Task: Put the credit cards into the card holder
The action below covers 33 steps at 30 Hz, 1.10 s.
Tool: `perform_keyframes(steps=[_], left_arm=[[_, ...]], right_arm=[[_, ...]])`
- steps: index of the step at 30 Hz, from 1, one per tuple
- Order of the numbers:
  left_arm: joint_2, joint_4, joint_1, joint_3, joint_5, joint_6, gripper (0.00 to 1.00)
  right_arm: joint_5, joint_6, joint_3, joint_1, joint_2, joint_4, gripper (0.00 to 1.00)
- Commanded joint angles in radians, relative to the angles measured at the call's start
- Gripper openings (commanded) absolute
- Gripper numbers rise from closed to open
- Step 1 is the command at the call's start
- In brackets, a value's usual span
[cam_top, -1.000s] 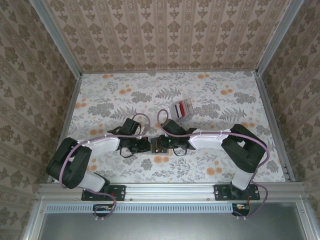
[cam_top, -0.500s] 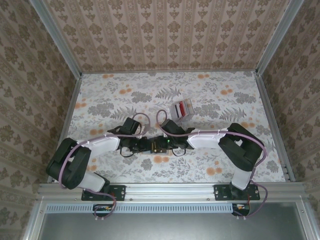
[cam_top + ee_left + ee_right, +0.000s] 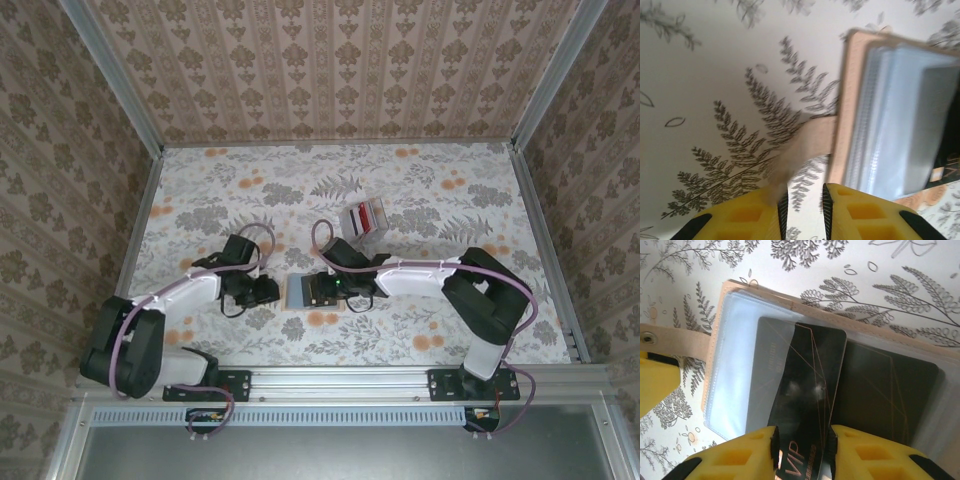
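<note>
Card holder [image 3: 298, 291] lies opened flat on the worktop [image 3: 450, 200] between the two sets of fingers, its grey-blue inside and clear sleeves facing up; a second ago that face was only partly visible, as both arms were crowded over it. Left fingers [image 3: 268, 291] have since drawn away from the holder, and in the left wrist view its tan strap [image 3: 805, 145] runs from the holder's edge back to their tips. Whether they are pinching that strap or merely sitting beside it cannot be told, since a narrow gap shows between them. Right fingers [image 3: 801, 440] are parted over a black card [image 3: 810, 370] marked VIP, whose far end lies ahead of them over the holder's middle sleeve. Another dark card [image 3: 885, 390] already sits in the sleeve just beside it. Remaining credit cards [image 3: 365, 216] rest in a fanned bunch well beyond the right fingers. Judgement: opening the flap has exposed the sleeves, so insertion can proceed, but the VIP card looks only partly entered and several cards remain.
</note>
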<state>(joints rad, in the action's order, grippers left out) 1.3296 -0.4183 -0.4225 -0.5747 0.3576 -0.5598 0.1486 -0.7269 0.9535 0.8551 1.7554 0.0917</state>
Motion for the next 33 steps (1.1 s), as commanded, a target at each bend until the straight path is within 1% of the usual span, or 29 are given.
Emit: perform_keyframes(steps=[1, 3, 11, 14, 27, 33], left_arm=[[0.045, 0.011, 0.012, 0.01, -0.009, 0.028, 0.28], [0.073, 0.004, 0.013, -0.003, -0.015, 0.029, 0.28], [0.102, 0.039, 0.012, -0.018, 0.011, 0.025, 0.26], [0.114, 0.055, 0.011, -0.013, 0.02, 0.021, 0.25], [0.149, 0.108, -0.014, -0.001, 0.034, -0.003, 0.23], [0.165, 0.124, -0.027, -0.007, 0.034, -0.017, 0.23]], right_arm=[[-0.031, 0.028, 0.021, -0.007, -0.033, 0.07, 0.3], [-0.031, 0.033, 0.028, -0.007, -0.021, 0.077, 0.26], [0.003, 0.027, 0.057, -0.007, 0.037, 0.065, 0.18], [0.015, 0.026, 0.077, -0.002, 0.055, 0.063, 0.17], [0.043, 0.021, 0.156, 0.029, 0.114, 0.067, 0.16], [0.073, 0.003, 0.176, 0.043, 0.142, 0.037, 0.17]])
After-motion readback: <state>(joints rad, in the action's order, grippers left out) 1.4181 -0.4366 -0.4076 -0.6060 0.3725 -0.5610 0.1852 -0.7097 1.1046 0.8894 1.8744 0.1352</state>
